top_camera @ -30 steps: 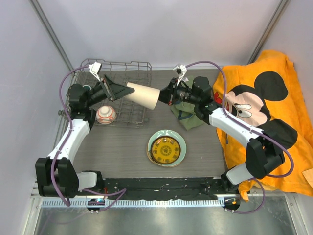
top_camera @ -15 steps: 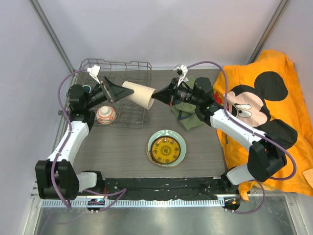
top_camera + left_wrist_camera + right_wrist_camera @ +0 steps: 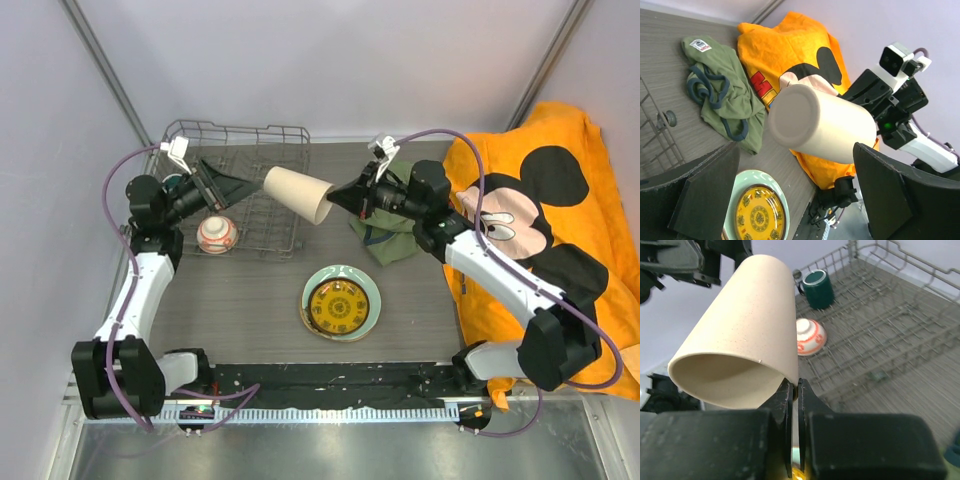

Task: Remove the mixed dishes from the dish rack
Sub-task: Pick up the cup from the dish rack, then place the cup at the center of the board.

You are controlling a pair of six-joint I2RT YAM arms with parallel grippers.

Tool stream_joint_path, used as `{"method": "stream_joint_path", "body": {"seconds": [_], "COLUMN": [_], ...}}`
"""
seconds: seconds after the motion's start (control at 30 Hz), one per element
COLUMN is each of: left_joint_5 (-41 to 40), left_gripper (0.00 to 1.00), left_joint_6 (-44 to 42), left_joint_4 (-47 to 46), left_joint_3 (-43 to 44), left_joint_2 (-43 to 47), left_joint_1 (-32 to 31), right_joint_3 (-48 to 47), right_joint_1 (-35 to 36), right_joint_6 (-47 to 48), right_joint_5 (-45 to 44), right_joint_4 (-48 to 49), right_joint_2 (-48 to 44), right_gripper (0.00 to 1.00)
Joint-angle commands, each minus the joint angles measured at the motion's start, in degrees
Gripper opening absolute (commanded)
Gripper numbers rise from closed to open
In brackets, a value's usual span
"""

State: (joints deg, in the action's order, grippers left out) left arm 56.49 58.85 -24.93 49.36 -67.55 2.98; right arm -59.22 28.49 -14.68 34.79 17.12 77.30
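Walls: plain pale lilac panels (image 3: pixel 330 60), beyond the jaws
Table: grey wood-grain flat top (image 3: pixel 240 290), beneath the jaws

The beige cup (image 3: pixel 740 325) looks matt and smooth, with fine speckles. The dark green mug (image 3: pixel 819 290) and the small red-and-white patterned bowl (image 3: pixel 810 335) are glossy, like glazed ceramic. The dish rack (image 3: pixel 875 335) is thin grey metal wire. The surface (image 3: pixel 240 300) shows matt wood grain. The olive-green garment (image 3: pixel 735 100) and the orange cloth (image 3: pixel 590 160) are soft, wrinkled fabric.
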Motion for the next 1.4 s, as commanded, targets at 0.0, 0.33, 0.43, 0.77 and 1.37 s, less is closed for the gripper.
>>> {"method": "stream_joint_path", "body": {"seconds": [0.0, 0.33, 0.43, 0.77, 1.37], "left_joint_5": [-0.6, -3.7, -6.0, -20.1, -39.2], "left_gripper": [1.0, 1.0, 1.0, 1.0, 1.0], "left_joint_6": [-5.3, -22.8, -29.7, -57.7, -79.7], "left_joint_4": [5.6, 28.5, 36.7, 62.7, 73.5], "left_joint_3": [2.6, 12.5, 15.5, 24.5, 23.1], "left_joint_2": [2.1, 0.0, -0.7, -4.5, 0.0], "left_joint_1": [1.4, 2.0, 1.9, 1.9, 2.0], "right_joint_3": [-0.7, -7.3, -9.6, -19.1, -43.3], "right_joint_1": [-2.0, -4.0, -4.0, -2.1, 19.4], "right_joint_6": [9.2, 24.4, 26.3, 31.3, 35.0], "right_joint_5": [-4.5, -12.5, -11.1, -6.4, -25.0], "right_joint_4": [-10.2, -41.2, -46.5, -60.2, -78.4], "right_joint_2": [-6.3, -13.6, -14.5, -6.1, 17.0], "right_gripper": [0.01, 0.01, 0.01, 0.01, 0.01]}}
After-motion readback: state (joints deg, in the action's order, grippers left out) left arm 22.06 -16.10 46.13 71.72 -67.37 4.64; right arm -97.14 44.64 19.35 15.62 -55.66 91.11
